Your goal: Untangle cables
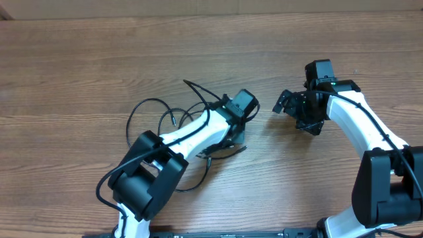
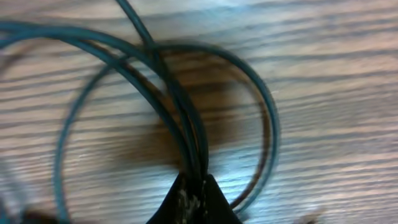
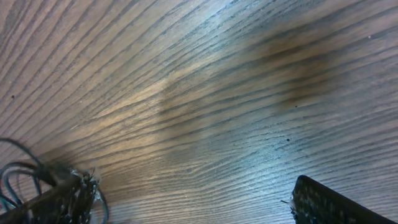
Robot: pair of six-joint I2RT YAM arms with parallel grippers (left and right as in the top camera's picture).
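Left wrist cam: left gripper [image 2: 193, 194] pinched tight on cables [image 2: 185, 124], at least three strands. Thin, limp, light cords; grab near loop crossing. Right gripper [image 1: 294, 111] spread, empty.

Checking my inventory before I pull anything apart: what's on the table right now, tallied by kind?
cable bundle: 1 (the cords in it are too looped together to count)
tools: 0 (just my own grippers: left one shut on the cable bundle, right one open and holding nothing)
Total: 1
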